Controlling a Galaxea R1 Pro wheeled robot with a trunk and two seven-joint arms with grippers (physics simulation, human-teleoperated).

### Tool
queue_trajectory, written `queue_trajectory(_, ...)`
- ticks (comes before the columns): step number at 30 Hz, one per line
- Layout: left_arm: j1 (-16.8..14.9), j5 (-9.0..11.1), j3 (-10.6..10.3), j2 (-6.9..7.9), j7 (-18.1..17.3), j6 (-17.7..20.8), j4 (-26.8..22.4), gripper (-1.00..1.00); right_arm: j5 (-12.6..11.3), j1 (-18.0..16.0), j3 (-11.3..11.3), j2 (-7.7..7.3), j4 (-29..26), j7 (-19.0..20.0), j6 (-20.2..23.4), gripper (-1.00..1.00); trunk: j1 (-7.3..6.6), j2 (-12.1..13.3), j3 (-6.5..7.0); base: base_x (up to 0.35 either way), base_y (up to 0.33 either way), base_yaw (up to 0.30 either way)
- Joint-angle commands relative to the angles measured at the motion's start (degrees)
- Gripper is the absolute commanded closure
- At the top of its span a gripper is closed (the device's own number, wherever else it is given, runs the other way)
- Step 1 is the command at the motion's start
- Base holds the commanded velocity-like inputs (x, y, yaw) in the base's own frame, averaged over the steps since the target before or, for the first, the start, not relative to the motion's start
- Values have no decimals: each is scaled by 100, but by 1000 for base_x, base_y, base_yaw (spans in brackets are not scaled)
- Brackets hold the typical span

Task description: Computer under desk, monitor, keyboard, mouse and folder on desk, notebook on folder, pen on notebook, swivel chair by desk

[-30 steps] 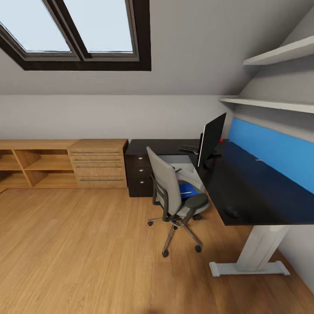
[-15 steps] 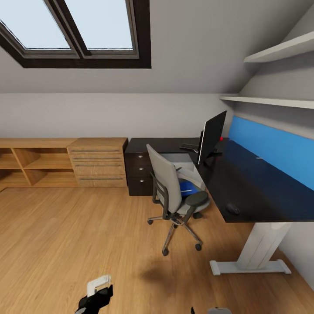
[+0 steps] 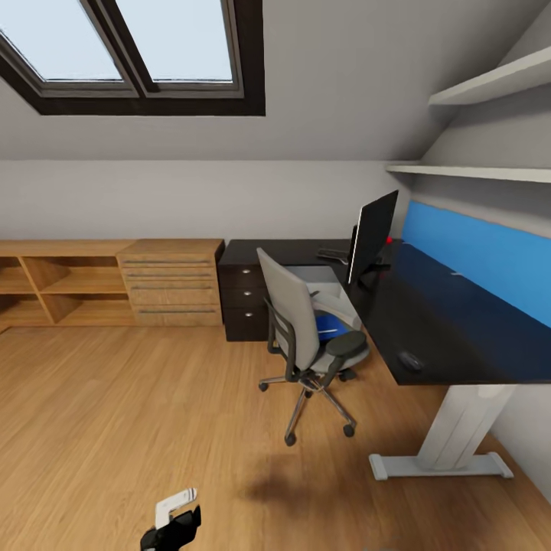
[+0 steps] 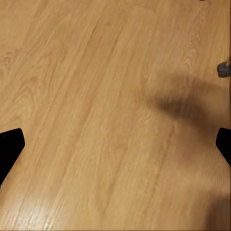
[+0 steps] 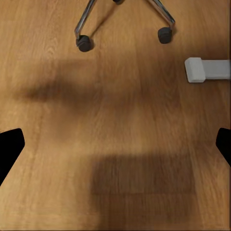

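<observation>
Swivel chair [image 3: 306,337] is standing on the light wood floor [image 3: 115,428], just beside the counter [image 3: 436,321], its grey upholstered back turned toward the room and its black armrest close to the glossy black edge.

Nearest to the camera, the left gripper [image 3: 174,520] is showing at the lower edge of the head view, a pale block on a dark body hanging over bare planks. In the left wrist view its black fingers [image 4: 9,147] are sitting far apart at the two sides with nothing but floor between them. The right gripper [image 5: 115,144] is showing its dark fingers [image 5: 9,149] likewise spread wide and holding nothing, above shadowed boards; two chair casters [image 5: 84,44] and a white counter foot [image 5: 207,69] are lying beyond.

Further on, the chrome spokes of the chair are splaying over the floor, and the bright blue folder [image 3: 330,327] is lying on the seat (partly hidden by the backrest). A small dark mouse [image 3: 411,360] is resting on the counter near its front edge. Beyond it the monitor [image 3: 371,237] is standing upright on the black top, seen nearly edge-on, with a red dot near its base; no writing is readable anywhere. A flat dark thing, probably the keyboard [image 3: 333,253], is lying behind it. A blue wall panel [image 3: 474,256] is running along the counter's back, a dark drawer pedestal [image 3: 243,302] and a wooden drawer unit [image 3: 172,283] are standing against the far wall, and a black-framed skylight [image 3: 138,53] is sitting in the sloped ceiling.
</observation>
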Motion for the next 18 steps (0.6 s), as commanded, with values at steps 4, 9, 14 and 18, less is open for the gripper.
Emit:
queue_trajectory(4,-3,-3,-328,-4,30,-492,187,-100,30,-5,-9,-61,50,-40,-96,-100,88,-165,-78,0,0,0)
queue_trajectory(9,-3,-28,-450,-6,38,-631,297,-100,40,-5,3,-81,94,-40,-720,-100,198,-365,-168,0,0,0)
queue_trajectory(14,-3,-30,-462,-6,41,-654,308,-100,34,-5,-3,-80,104,-40,-871,-100,308,-566,-257,0,0,0)
queue_trajectory(18,-3,-29,-464,-9,40,-656,310,-100,37,-5,0,-84,108,-40,-892,-100,396,-726,-329,0,0,0)
